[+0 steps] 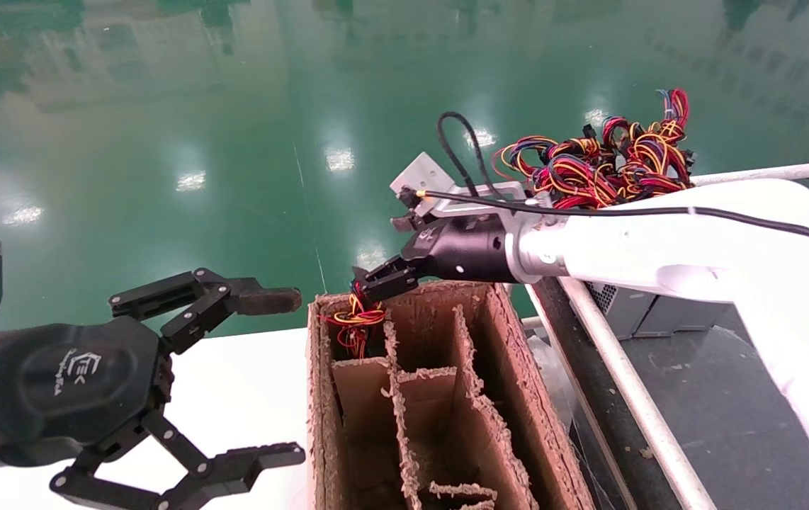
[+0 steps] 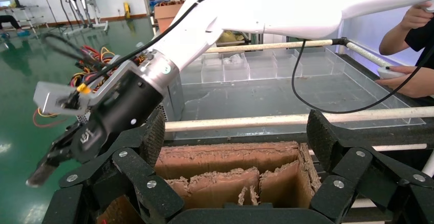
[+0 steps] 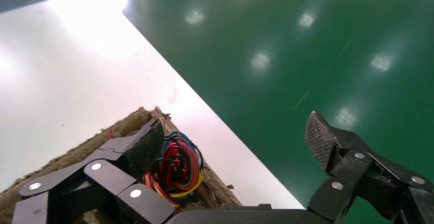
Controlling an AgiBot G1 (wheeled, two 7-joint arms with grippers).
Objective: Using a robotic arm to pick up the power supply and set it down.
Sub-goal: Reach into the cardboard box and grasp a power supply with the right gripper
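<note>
One power supply sits sunk in the far-left cell of a torn cardboard box [image 1: 495, 333]. Only its red, yellow and black wire bundle [image 1: 355, 322] [image 3: 176, 165] shows; its grey body is hidden. The white robotic arm [image 1: 659, 248] reaches in from the right. Its right gripper [image 1: 382, 262] [image 3: 233, 142] hangs open just above that cell, the wires between its jaws, close to one finger. My left gripper [image 1: 291, 375] [image 2: 236, 132] is open and empty over the white table, left of the box.
A heap of coloured wires [image 1: 603, 163] and grey power supplies [image 1: 624, 308] lie on the dark cart at right, behind a white rail [image 1: 624, 375]. The box's cardboard dividers [image 2: 230, 183] form several cells. A person's hands [image 2: 409, 75] rest at the cart's far side.
</note>
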